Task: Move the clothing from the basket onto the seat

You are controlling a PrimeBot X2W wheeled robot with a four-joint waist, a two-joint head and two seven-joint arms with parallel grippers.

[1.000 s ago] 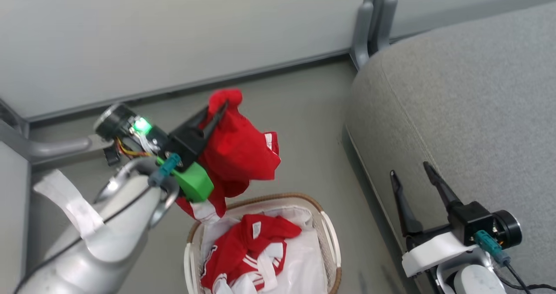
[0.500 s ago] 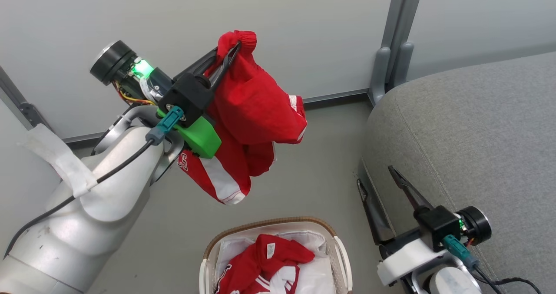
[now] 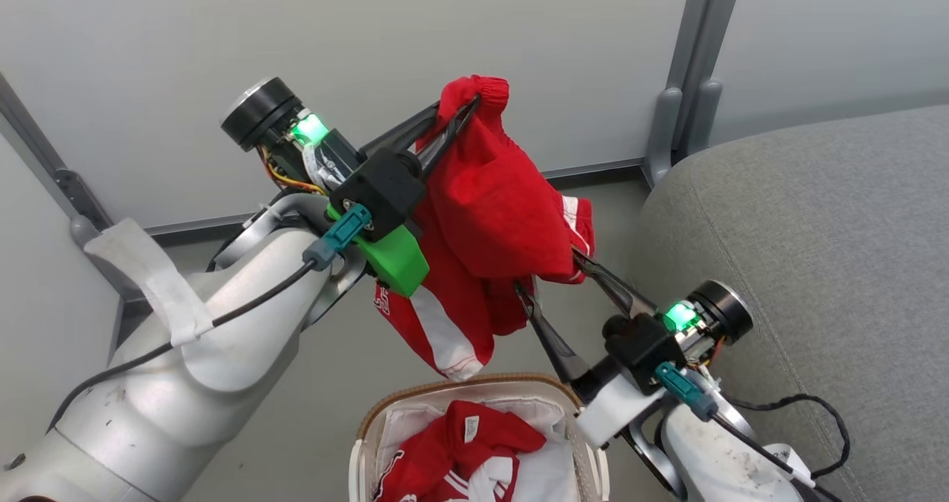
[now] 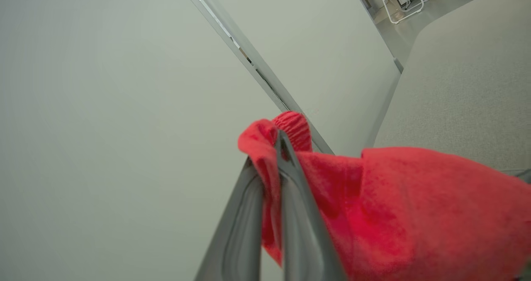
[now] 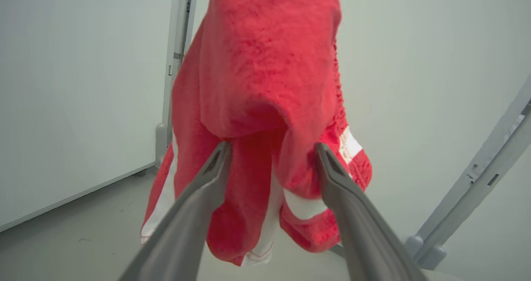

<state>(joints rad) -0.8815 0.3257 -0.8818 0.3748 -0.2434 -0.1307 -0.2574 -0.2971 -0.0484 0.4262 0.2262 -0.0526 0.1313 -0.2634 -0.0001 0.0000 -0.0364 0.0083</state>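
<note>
left gripper [image 3: 468,106] clamps the red jersey [image 3: 497,205]; right gripper [image 3: 547,271], spread wide, has risen to straddle it; lettering [image 3: 382,303] illegible.

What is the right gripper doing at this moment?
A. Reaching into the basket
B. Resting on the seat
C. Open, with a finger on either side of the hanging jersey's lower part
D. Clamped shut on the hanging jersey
C: the right wrist view shows the right gripper open, fingers spread with the jersey hanging between them, pinched at its top by the left gripper.
</note>
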